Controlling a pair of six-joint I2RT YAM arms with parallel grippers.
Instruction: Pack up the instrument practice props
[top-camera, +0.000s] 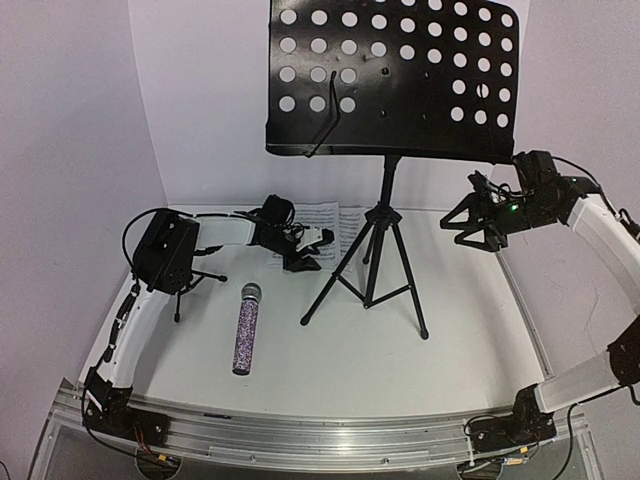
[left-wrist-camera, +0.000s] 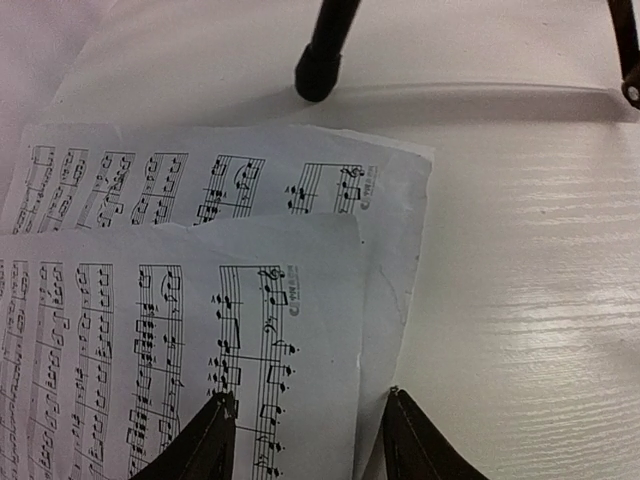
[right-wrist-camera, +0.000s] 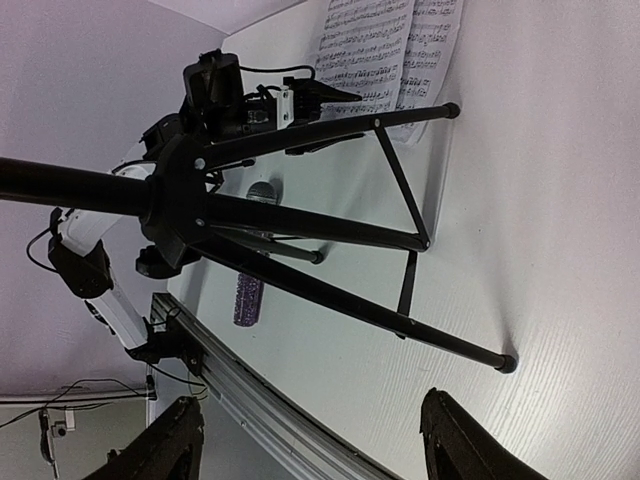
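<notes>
Packing looks barely begun: microphone, mic stand, music stand and sheet-music pages sit on the counter, left claw part-open over the pages, right claw wide, both empty

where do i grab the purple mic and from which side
Grip the microphone around the middle of its glittery body, coming straight down from above, jaws across its width. It lies flat on the table, mesh head at the far end, so its long sides are open.
</notes>
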